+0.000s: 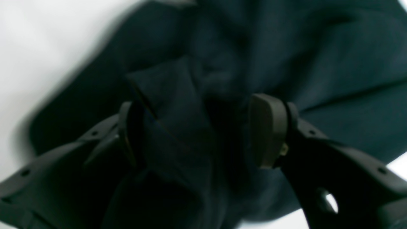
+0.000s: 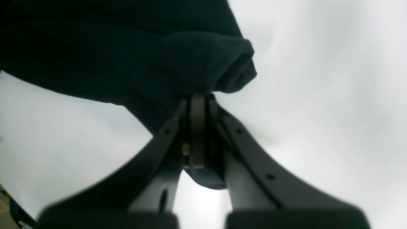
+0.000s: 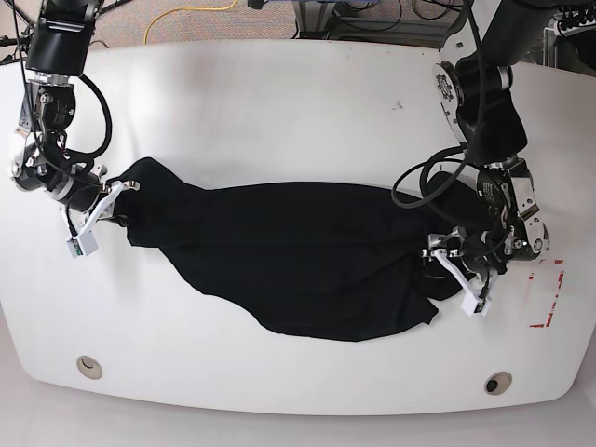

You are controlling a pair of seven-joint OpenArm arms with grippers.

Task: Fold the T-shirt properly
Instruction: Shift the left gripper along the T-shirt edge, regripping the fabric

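Stretching crosswise over the white surface point(image 3: 279, 102), the T-shirt point(image 3: 298, 256) runs its long axis from one arm to the other. The right gripper point(image 2: 198, 105) has its jaws pressed together, pinching one bunched end. At the opposite end the left gripper point(image 1: 197, 130) straddles a fold with jaws spread, not clamping it, so that end looks free.

The T-shirt point(image 3: 298, 256) is lying stretched across the middle of the table point(image 3: 279, 102), running from frame left to frame right. The right gripper point(image 3: 110, 200) is sitting at its left end, the left gripper point(image 3: 447, 261) at its right end. Cables point(image 3: 200, 14) are lying beyond the table's upper edge.
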